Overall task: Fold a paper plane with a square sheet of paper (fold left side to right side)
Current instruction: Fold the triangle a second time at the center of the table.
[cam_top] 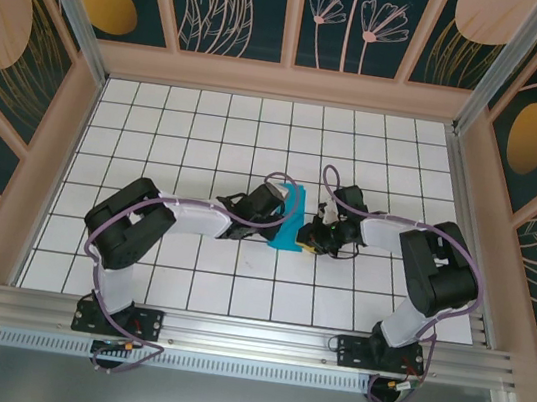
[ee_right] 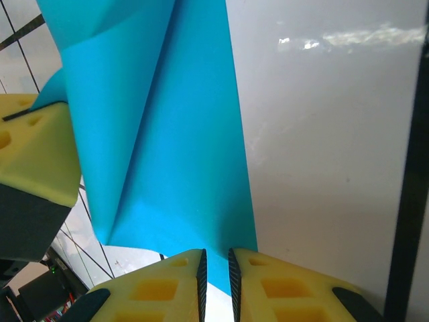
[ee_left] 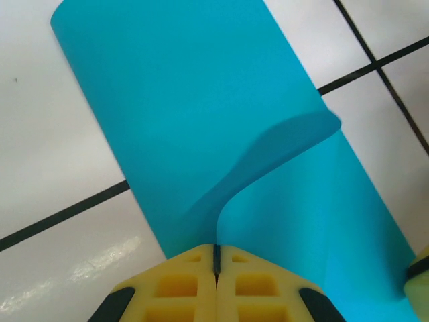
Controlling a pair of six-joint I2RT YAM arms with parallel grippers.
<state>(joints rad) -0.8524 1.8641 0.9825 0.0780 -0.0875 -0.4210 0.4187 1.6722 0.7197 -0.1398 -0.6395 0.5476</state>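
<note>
The cyan-blue sheet of paper [cam_top: 289,219] lies mid-table as a narrow folded strip between my two grippers. My left gripper [cam_top: 275,210] is at its left side. In the left wrist view the left gripper [ee_left: 216,258] is shut on the paper's [ee_left: 201,100] raised edge, and that flap curls up off the lower layer. My right gripper [cam_top: 316,233] stands at the strip's right side. In the right wrist view the right gripper [ee_right: 216,268] has its jaws a narrow gap apart over the paper's [ee_right: 167,168] near edge, not pinching it.
White grid tiles [cam_top: 218,133] cover the table, which has wooden walls on three sides and a metal rail [cam_top: 248,335] at the near edge. A yellow finger of the left gripper [ee_right: 33,147] sits close to the paper in the right wrist view.
</note>
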